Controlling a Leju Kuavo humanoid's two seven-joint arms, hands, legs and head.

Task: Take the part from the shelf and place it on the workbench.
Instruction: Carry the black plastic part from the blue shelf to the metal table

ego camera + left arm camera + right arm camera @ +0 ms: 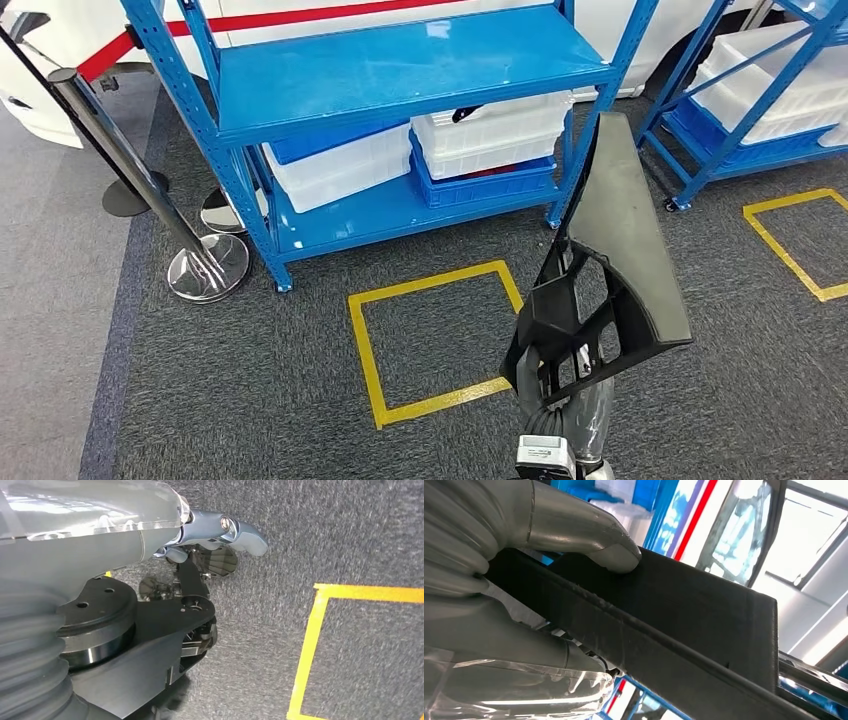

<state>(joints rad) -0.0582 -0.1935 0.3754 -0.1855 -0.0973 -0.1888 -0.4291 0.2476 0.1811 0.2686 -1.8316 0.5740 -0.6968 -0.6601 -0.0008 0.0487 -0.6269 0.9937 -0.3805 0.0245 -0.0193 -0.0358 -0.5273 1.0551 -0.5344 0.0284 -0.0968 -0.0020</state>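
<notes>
My right hand [572, 400] grips the black part [617, 250], lifted clear of the blue shelf [400, 60]; my left hand [220, 540] hangs over carpet, open and empty. I judge I'm mid-carry: next I must turn and find the surface.

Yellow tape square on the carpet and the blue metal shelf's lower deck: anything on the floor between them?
No. Head view shows bare grey carpet between the yellow tape square and the blue metal shelf.

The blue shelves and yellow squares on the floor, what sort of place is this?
Probably a workshop or parts store. Blue metal shelves hold white plastic bins, yellow tape squares mark the grey carpet, and the robot's right hand holds a black part.
</notes>
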